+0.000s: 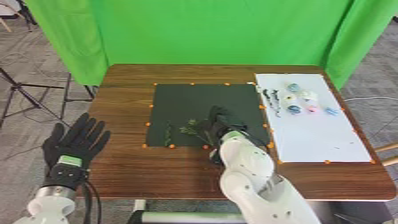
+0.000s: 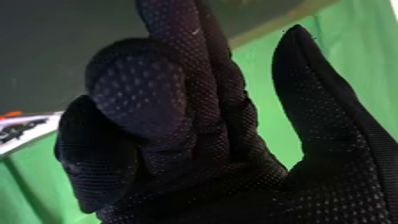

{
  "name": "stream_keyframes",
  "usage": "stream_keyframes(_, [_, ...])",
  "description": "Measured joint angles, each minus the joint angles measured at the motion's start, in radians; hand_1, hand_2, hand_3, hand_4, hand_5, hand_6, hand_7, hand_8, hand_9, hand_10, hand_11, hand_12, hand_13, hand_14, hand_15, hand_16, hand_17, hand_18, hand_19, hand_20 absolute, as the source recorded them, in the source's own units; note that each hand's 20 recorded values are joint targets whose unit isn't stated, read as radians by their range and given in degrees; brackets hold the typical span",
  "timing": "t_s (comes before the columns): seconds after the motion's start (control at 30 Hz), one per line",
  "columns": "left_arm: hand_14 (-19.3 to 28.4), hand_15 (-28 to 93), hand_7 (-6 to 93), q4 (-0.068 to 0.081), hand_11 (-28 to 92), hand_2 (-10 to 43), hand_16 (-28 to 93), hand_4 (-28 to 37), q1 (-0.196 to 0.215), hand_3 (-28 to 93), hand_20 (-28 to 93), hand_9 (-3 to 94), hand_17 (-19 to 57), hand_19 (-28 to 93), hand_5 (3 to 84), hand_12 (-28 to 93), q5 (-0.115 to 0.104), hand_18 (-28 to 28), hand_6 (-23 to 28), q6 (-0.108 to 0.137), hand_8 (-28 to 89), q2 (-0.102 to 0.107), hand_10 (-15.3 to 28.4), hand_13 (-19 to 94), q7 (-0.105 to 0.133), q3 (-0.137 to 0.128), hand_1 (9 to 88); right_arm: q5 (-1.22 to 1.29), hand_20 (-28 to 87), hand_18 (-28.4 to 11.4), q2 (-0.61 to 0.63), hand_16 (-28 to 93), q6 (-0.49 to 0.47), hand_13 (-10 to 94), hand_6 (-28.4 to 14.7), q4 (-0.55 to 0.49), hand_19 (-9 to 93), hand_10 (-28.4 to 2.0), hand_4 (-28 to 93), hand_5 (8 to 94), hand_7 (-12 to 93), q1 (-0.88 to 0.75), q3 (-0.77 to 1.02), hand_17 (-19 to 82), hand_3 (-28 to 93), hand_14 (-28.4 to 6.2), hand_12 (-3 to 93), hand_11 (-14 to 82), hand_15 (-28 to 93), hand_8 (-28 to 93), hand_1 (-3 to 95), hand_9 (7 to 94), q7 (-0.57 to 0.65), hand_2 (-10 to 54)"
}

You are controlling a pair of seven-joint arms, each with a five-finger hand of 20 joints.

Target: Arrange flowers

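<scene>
While the robot's left hand (image 1: 73, 142), in its black fabric glove, lies over the left side of the brown wooden table (image 1: 115, 175), its fingers are straight and spread. Near the close edge of the square black mat (image 1: 191, 97), which is ringed with small orange markers (image 1: 172, 146), a slender dark-green stem (image 1: 169, 135) lies lengthwise on the left. To its right is a leafy green sprig (image 1: 189, 130), just beside the right hand (image 1: 219, 120), also black-gloved and low over the mat. In the right wrist view, that right hand (image 2: 204, 175) has some fingers extended and others bent in, with the thumb well apart from them; whether it touches the sprig, I cannot tell. Farther right, on the upper part of a white rectangular sheet (image 1: 320, 140), are a pale blue bloom (image 1: 331, 111), a pink flower (image 1: 312, 109) and a blue-grey one (image 1: 294, 109), then cream blossoms (image 1: 308, 95) and two narrow dark sprays (image 1: 275, 101). A blue-green flower (image 1: 294, 87) lies beyond them. Behind the table hangs a bright green cloth (image 1: 195, 40).
</scene>
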Motion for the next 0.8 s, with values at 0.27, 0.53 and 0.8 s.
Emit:
stream_keyframes(0.27, [16.8, 47, 16.3, -0.003, 25, 16.0, -8, -25.7, 0.012, 76, 12, 38.1, -5.4, 42, 43.6, 13, -0.012, 15.2, 8.9, 0.005, -9, -0.001, 16.1, 28, 0.017, -0.002, 27.9, 0.027, 28, -13.4, 0.015, 30, -0.020, 93, -9.5, -0.030, 93, -20.5, -18, 57.7, 67, -0.025, 0.035, 70, 70, -6.6, 14.5, 13.4, 45, 18, 32.4, 84.0, 0.000, 23.3])
stream_keyframes(0.53, [17.6, 47, 16.3, -0.003, 25, 16.0, -8, -26.0, 0.008, 76, 12, 38.2, -5.5, 42, 43.8, 13, -0.013, 15.2, 9.0, 0.009, -9, -0.006, 16.6, 28, 0.004, -0.002, 28.0, 0.103, 28, -13.6, 0.013, 30, -0.138, 92, -9.4, -0.043, 93, -20.7, -19, 56.9, 71, -0.044, 0.056, 67, 70, -6.6, 13.5, 12.3, 44, 23, 33.6, 81.7, -0.047, 28.4])
stream_keyframes(0.8, [18.1, 47, 16.0, 0.000, 25, 16.0, -8, -26.1, -0.001, 76, 12, 38.3, -5.8, 42, 43.9, 13, -0.010, 15.4, 9.2, 0.009, -9, -0.008, 17.1, 28, -0.016, -0.003, 28.0, 0.148, 27, -13.3, 0.006, 29, -0.163, 91, -9.0, -0.046, 93, -20.7, -18, 56.3, 71, -0.056, 0.057, 66, 69, -6.6, 13.3, 12.2, 43, 22, 33.5, 80.5, -0.059, 28.9])
